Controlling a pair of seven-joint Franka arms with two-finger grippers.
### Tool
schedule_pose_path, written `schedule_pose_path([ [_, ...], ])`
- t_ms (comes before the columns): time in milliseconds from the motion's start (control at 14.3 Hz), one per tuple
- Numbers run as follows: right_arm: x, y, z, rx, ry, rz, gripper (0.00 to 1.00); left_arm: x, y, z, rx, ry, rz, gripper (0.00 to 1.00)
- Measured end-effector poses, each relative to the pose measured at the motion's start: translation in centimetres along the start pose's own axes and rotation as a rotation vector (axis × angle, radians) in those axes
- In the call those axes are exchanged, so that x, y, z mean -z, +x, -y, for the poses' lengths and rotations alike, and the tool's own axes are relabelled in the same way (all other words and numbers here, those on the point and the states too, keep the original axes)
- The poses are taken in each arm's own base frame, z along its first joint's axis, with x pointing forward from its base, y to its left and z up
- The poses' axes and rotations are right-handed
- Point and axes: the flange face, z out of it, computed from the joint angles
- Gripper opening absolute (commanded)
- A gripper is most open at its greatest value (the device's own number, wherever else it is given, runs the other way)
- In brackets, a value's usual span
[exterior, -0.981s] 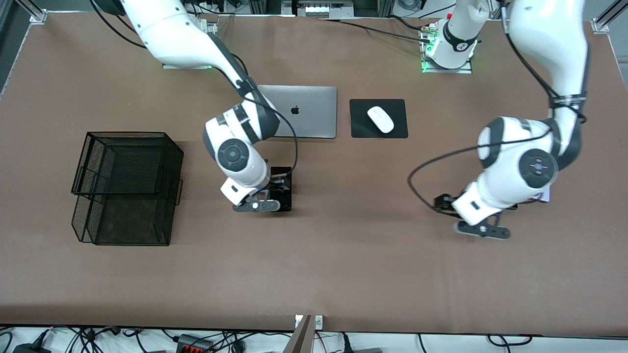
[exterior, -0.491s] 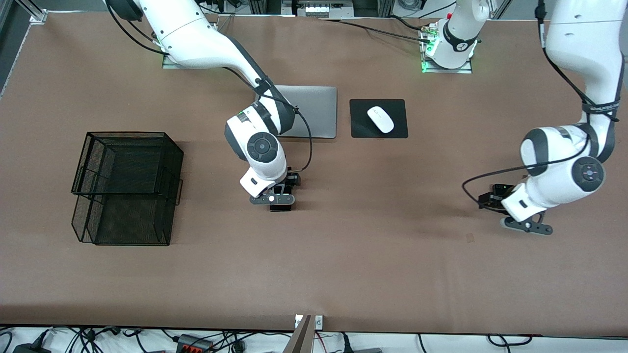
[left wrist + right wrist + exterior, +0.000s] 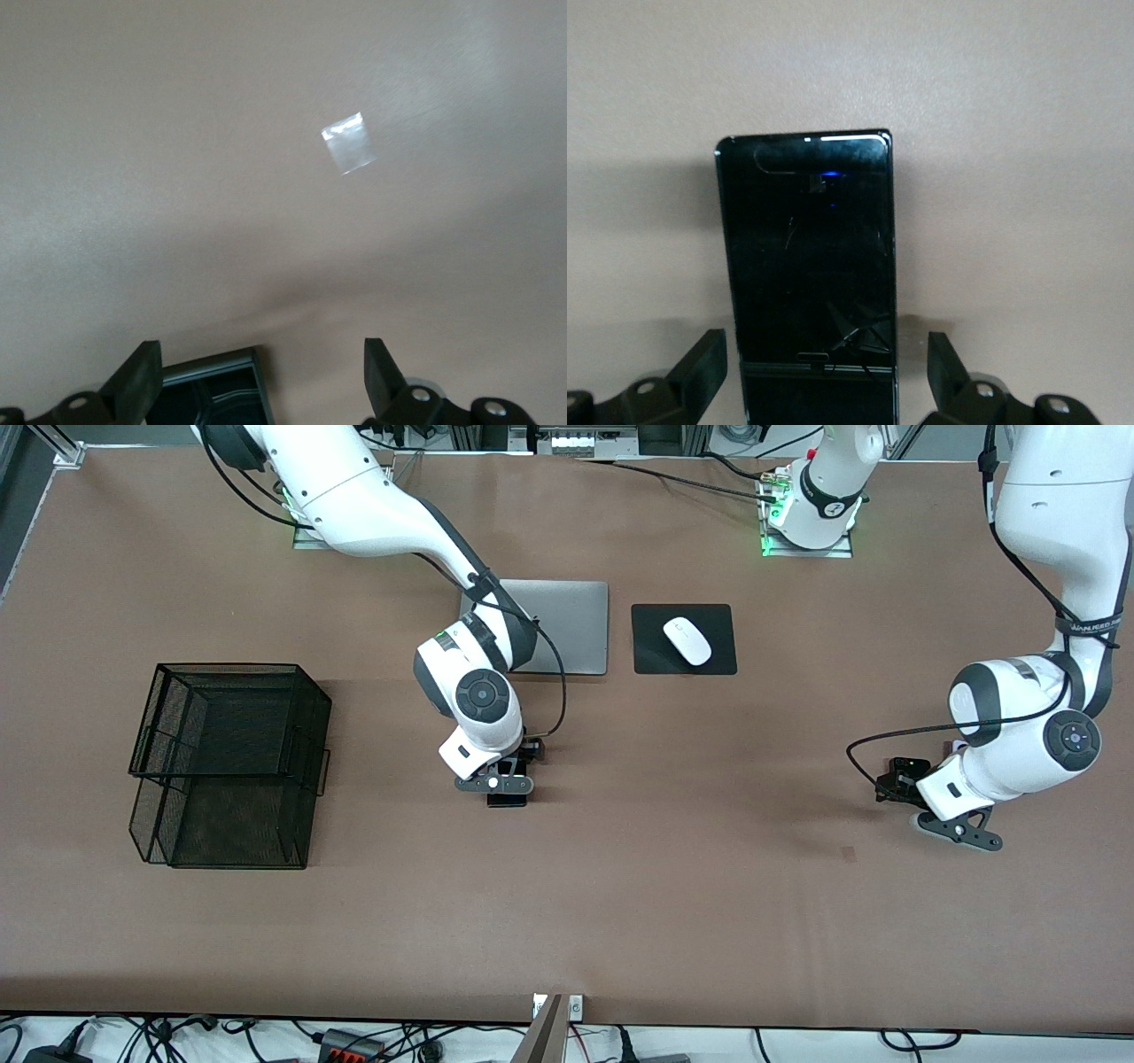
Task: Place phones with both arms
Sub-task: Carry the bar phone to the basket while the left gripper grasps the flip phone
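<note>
Right gripper (image 3: 824, 376) spread, fingers clear of both long edges of the long black phone (image 3: 808, 266). Left gripper (image 3: 261, 376) spread over bare table (image 3: 664, 903) at the left arm's end, a small black phone's (image 3: 213, 394) corner between its fingers.

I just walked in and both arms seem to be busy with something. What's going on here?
Two robot arms are going after phones lying on the table. The right gripper is low over the long black phone near the laptop, fingers open on either side of it, not gripping. The left gripper is open over a small black phone at its end of the table. The mesh basket stands at the right arm's end.
</note>
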Motion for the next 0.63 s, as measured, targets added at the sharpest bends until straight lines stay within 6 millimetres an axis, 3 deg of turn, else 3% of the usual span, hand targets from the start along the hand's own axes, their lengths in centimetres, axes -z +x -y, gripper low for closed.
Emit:
schedule_pose_path([
  [280, -0.3, -0.1, 0.1, 0.002, -0.003, 0.004, 1.00, -2.4, -2.8, 1.9, 0.039, 0.002, 0.007, 1.00],
  [631, -0.9, -0.2, 0.1, -0.001, -0.002, 0.009, 1.00, -2.8, -3.8, 2.5, 0.089, 0.003, 0.023, 1.00],
])
